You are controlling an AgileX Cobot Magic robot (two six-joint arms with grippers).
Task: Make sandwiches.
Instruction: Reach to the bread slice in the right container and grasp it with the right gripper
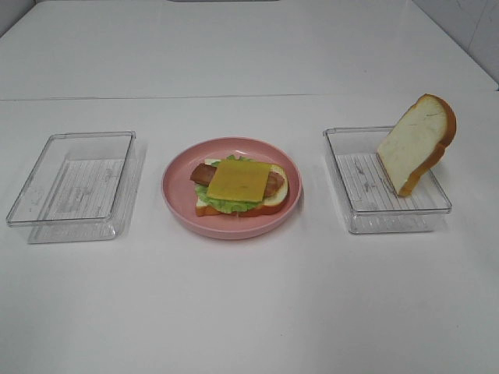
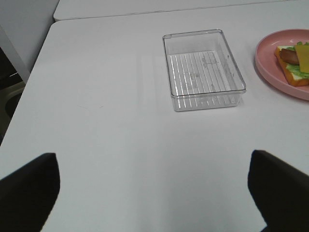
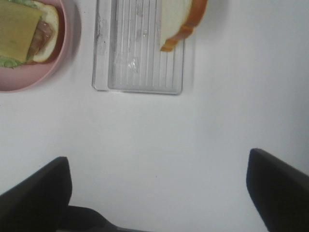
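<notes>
An open sandwich lies on the round pink plate: a bread slice, green lettuce, reddish-brown bacon and a yellow cheese square on top. A second bread slice leans upright against the far right wall of the right tray. Neither gripper shows in the exterior high view. My left gripper is open over bare table, well short of the left tray, with the sandwich off to the side. My right gripper is open and empty, short of the tray holding the bread slice.
The clear left tray holds nothing. The white table has a seam line across its back. The table's left edge shows in the left wrist view, with a dark gap beyond it.
</notes>
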